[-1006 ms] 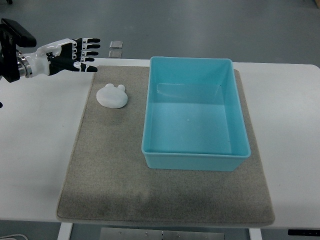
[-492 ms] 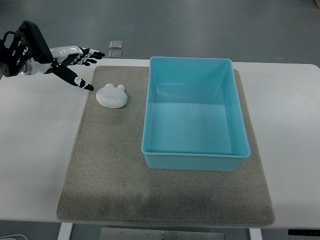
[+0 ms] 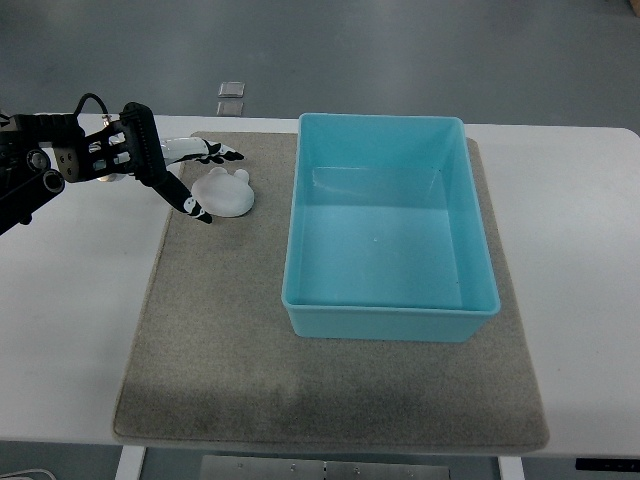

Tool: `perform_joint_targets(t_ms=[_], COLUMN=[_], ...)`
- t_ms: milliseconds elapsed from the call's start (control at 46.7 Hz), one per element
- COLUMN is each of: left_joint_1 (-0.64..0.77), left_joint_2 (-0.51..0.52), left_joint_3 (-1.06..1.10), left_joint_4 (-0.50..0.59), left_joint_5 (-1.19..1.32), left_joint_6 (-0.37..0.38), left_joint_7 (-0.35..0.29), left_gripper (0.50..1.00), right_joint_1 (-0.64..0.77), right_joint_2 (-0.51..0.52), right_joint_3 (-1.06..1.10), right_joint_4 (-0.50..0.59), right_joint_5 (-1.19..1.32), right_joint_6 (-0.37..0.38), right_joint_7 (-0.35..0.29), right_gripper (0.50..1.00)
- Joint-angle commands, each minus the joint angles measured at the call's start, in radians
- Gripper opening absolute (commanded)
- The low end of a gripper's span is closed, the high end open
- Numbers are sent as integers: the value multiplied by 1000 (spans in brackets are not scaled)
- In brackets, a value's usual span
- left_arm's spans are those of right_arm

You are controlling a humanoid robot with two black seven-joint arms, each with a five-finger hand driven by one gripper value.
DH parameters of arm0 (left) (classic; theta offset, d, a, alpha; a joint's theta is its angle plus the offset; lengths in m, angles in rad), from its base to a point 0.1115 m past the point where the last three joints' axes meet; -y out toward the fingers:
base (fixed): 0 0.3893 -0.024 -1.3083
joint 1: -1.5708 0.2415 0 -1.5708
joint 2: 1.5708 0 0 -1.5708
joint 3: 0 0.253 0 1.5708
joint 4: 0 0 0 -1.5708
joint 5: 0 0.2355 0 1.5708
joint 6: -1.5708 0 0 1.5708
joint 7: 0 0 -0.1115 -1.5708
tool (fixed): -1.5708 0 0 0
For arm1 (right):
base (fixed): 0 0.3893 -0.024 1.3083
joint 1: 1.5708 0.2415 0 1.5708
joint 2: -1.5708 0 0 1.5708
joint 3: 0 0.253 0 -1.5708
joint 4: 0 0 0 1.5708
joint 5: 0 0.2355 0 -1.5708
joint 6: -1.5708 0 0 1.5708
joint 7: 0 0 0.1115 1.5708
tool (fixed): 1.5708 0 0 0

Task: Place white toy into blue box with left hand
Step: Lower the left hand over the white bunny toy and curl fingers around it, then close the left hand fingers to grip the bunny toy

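Our left hand (image 3: 190,170) has dropped from above the mat's (image 3: 220,350) far-left corner to the white toy (image 3: 225,191), fingers spread around it, not yet gripping. Blue box (image 3: 390,300) waits empty.

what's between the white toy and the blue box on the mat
Nothing. In the top view only a bare strip of the grey mat separates the white toy from the blue box. The left hand is at the toy's other side.
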Motion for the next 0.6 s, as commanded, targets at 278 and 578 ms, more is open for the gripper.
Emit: perform_joint_targets(t_ms=[278,578], left_joint_1=[-10,-10], left_joint_2=[-18,-18], left_joint_3=[22,24], left_joint_4=[0,0], left_joint_5=[81,96], left_joint_6=[44,75], left_joint_7=[0,0], left_gripper=[883,754], right_joint_1=[0,0], right_joint_2=[0,0], right_joint_3=[0,0], right_joint_4=[0,0], right_joint_5=[0,0], right_joint_6=[0,0], right_joint_7=[0,0], right_gripper=[936,936])
